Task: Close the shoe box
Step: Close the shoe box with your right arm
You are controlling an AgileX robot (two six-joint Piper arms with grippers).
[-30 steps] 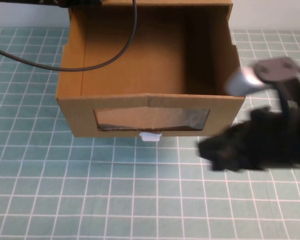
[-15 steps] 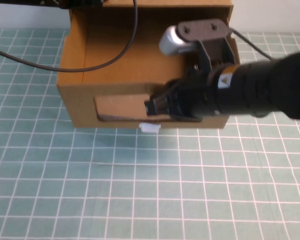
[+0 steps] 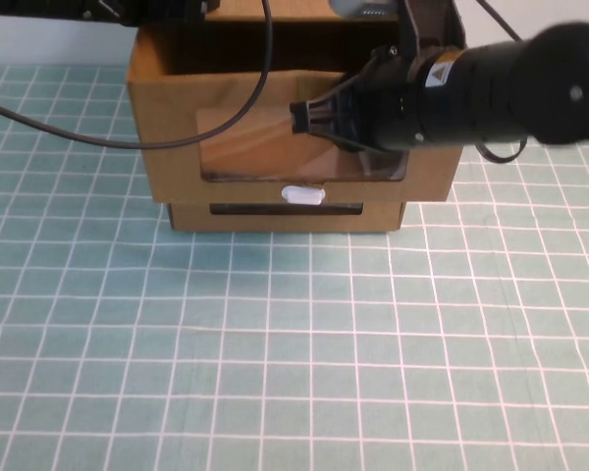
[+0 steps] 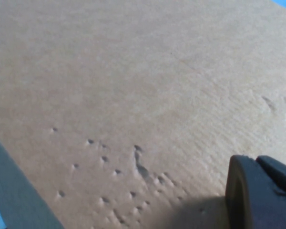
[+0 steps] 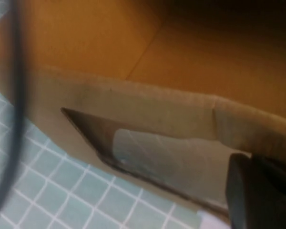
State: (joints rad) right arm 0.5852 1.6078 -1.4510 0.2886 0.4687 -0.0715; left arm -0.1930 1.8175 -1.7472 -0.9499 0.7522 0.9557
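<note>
— At the bench's far edge, centre: we've shoved the shoe box [image 3: 294, 147] drawer back part way into its sleeve, still open.
— Grippers?
— Right gripper [image 3: 309, 120] now against the window; left gripper [image 4: 262, 191] over the cardboard top. Jaws: can't tell. Prob. nearly closed.

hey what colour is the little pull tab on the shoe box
White; the pull tab on the shoe box shows best in the high view.

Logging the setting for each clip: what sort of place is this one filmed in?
Probably a lab tabletop: a green grid mat with only the shoe box, the right gripper at its window, and the left gripper against cardboard.
</note>
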